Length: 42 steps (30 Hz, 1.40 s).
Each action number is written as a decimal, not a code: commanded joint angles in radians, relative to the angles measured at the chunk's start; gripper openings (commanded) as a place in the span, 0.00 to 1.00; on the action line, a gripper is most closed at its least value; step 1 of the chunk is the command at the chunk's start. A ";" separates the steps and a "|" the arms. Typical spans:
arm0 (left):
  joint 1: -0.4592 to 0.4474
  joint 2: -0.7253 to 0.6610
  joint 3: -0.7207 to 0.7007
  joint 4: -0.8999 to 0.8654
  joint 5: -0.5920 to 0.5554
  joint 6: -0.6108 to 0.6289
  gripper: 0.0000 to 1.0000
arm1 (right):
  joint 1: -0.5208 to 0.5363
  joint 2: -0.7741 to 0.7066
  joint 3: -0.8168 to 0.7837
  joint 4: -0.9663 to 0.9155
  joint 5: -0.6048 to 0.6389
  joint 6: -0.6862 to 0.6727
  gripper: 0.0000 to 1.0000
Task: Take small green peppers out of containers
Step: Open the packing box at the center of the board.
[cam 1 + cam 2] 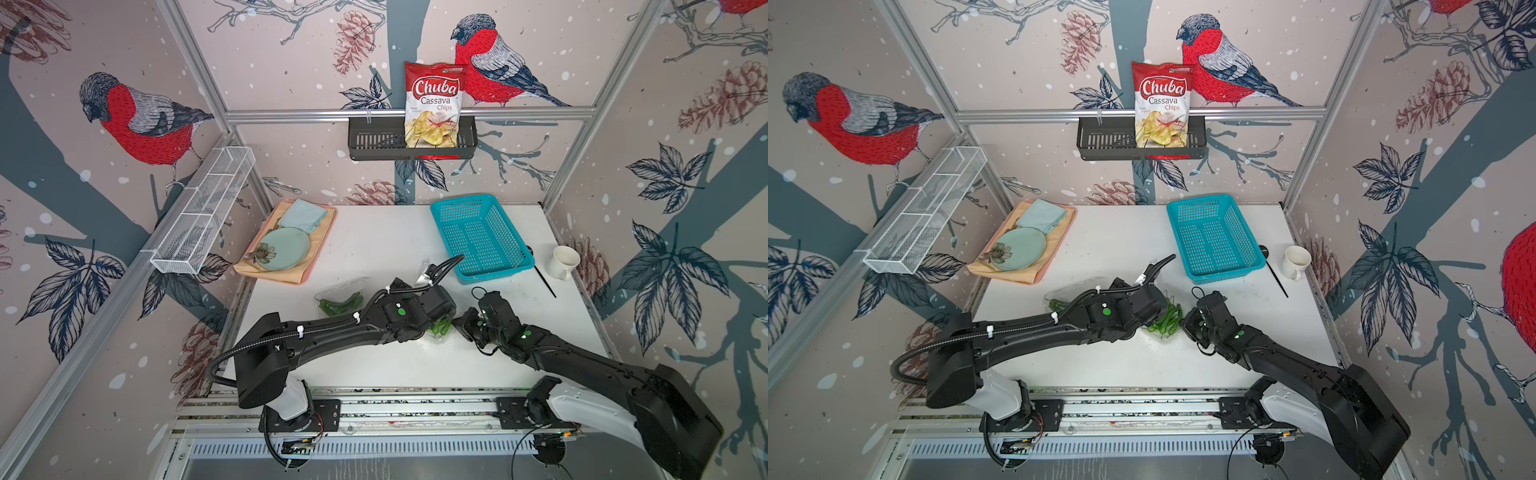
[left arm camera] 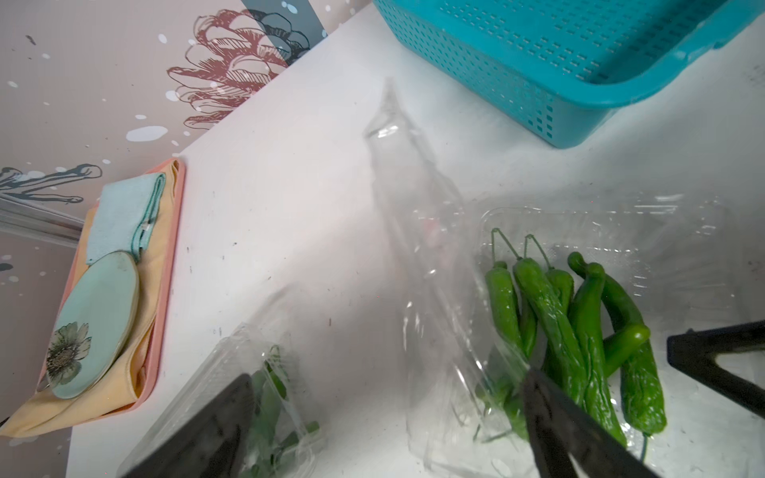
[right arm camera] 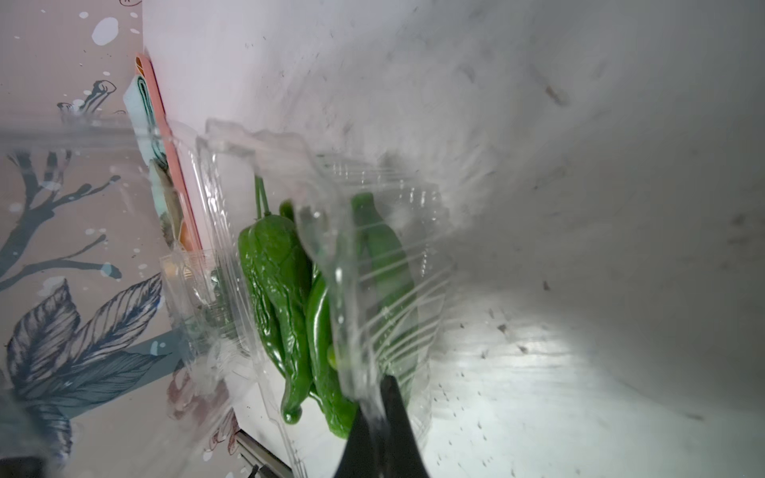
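My right gripper (image 3: 378,397) pinches the wall of the open box (image 2: 662,231) mid-table while my left gripper (image 2: 385,430) hangs spread over its peppers (image 2: 579,331); none look out yet, and the second box (image 2: 232,372) beside it sits shut, unemptied.

Two clear plastic clamshells lie on the white desk (image 2: 289,248). The open clamshell box (image 2: 600,223) has its lid (image 2: 418,231) tilted up at one side, and its tray holds a heap of slim, glossy green peppers (image 2: 579,331) with thin stems. Near it the second clamshell box (image 2: 223,372) looks shut, with more peppers (image 2: 269,393) inside.
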 commanded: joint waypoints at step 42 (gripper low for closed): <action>0.208 -0.345 0.137 -0.083 0.517 -0.057 0.77 | 0.065 0.515 0.788 -0.537 0.060 -0.360 0.89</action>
